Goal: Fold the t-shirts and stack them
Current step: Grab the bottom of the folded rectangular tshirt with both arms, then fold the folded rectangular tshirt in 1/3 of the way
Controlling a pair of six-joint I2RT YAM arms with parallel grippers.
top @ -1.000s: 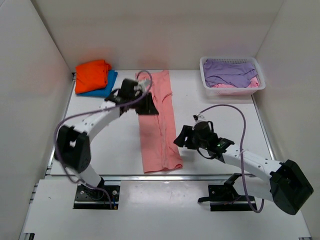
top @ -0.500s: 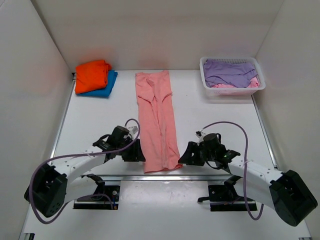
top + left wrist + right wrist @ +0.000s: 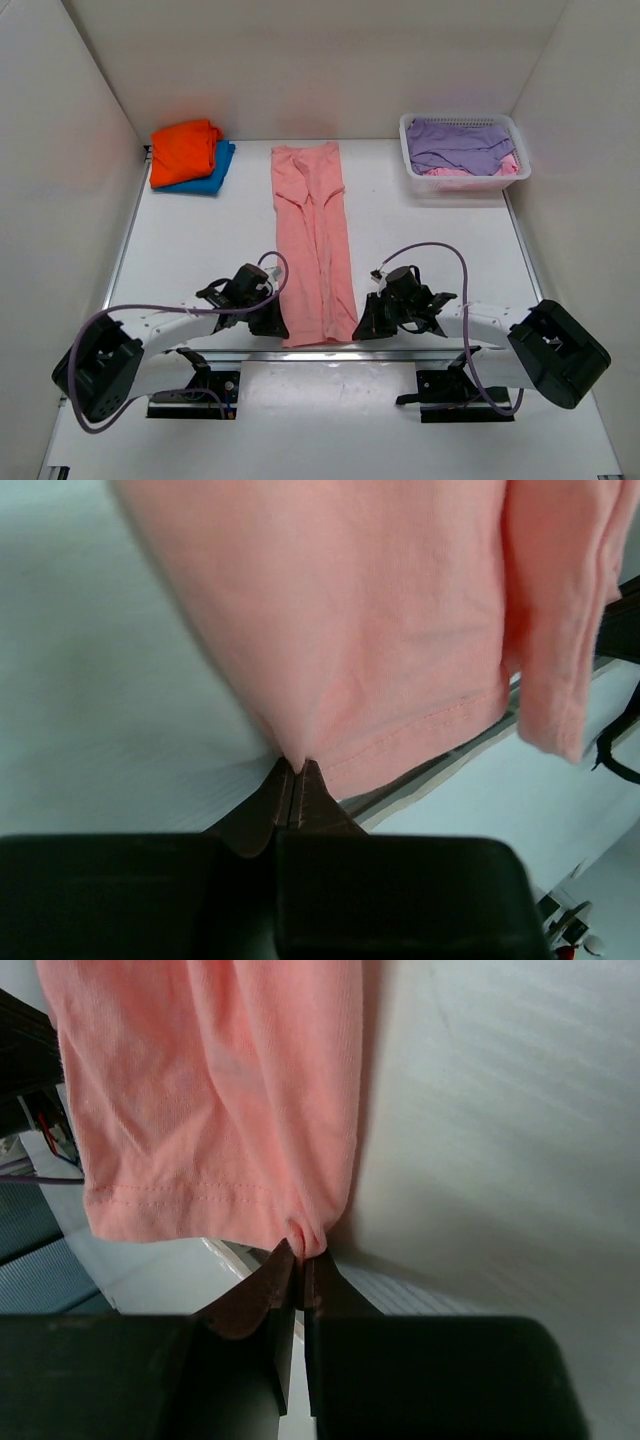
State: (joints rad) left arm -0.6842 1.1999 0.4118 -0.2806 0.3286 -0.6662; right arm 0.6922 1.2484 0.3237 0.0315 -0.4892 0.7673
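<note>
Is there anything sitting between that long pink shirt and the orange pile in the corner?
Nothing visible. Each arm's jaws are shut on a near corner of the salmon-pink shirt, and only bare table lies between it and the orange shirt atop the blue shirt.

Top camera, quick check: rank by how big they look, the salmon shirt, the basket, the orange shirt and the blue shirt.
1. Salmon shirt, a long strip.
2. Basket.
3. Orange shirt, folded.
4. Blue shirt, showing only an edge under the orange one.
</note>
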